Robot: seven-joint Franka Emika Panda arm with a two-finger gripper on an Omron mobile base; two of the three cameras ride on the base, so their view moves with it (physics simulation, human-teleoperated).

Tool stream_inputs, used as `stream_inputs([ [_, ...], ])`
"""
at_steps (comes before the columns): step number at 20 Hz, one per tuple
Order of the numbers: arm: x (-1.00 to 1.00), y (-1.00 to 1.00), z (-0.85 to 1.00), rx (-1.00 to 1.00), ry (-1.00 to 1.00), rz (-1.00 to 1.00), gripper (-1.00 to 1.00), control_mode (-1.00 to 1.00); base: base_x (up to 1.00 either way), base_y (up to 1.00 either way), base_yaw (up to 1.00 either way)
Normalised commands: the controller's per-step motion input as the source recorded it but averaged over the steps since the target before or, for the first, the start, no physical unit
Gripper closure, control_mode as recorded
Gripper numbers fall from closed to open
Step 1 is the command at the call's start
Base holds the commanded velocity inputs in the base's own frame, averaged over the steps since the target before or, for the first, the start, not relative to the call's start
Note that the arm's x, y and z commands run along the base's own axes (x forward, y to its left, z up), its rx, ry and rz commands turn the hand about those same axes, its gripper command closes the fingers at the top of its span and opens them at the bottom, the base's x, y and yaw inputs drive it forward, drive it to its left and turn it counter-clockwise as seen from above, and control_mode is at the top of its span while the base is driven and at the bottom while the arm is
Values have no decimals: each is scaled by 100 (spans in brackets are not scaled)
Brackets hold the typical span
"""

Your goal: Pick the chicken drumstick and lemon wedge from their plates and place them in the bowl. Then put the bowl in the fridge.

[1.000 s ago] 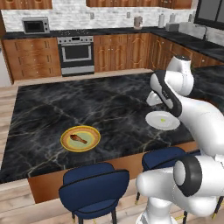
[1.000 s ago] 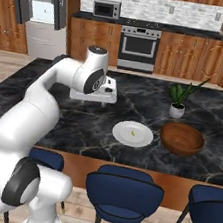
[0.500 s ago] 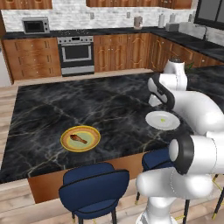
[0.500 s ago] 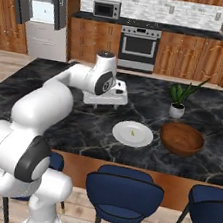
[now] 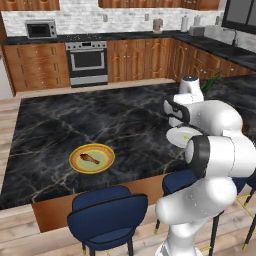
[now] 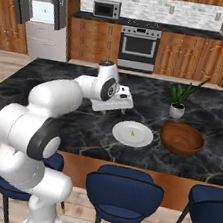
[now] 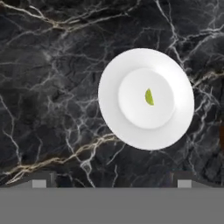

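Note:
The lemon wedge [image 7: 149, 97] [image 6: 132, 133] lies in the middle of the white plate [image 7: 113, 109] [image 6: 120, 133]. My gripper [image 6: 116, 106] [image 7: 112, 182] [image 5: 175, 118] hangs open above the counter just left of that plate, holding nothing. The brown chicken drumstick [image 5: 89, 159] rests on the yellow-rimmed plate [image 5: 75, 159] far to the left on the island. Right of the white plate sits the wooden bowl [image 6: 181, 139], empty. At the back left the fridge [image 6: 60, 2] stands with its dark doors open and its white interior showing.
A potted plant [image 6: 176, 109] stands just behind the bowl. Blue stools [image 6: 124, 190] [image 5: 107, 216] line the island's near edge. The steel oven [image 6: 138, 44] and black microwave [image 6: 106, 9] are along the back wall.
The arm has swung right across the island, carrying the open gripper closer to the white plate. Plates, bowl and food have not moved.

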Motion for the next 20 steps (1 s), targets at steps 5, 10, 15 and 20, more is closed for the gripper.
stream_inputs([
  [5, 30, -31, -31, 0, -8, -7, -100, -100, 0, 0, 0],
  [10, 25, -21, -32, 1, -21, -12, -100, -100, 0, 0, 0],
  [15, 49, -22, -28, 0, 0, 0, -100, -100, 0, 0, 0],
  [20, 50, -16, -23, 0, 9, 9, -100, -100, 0, 0, 0],
])
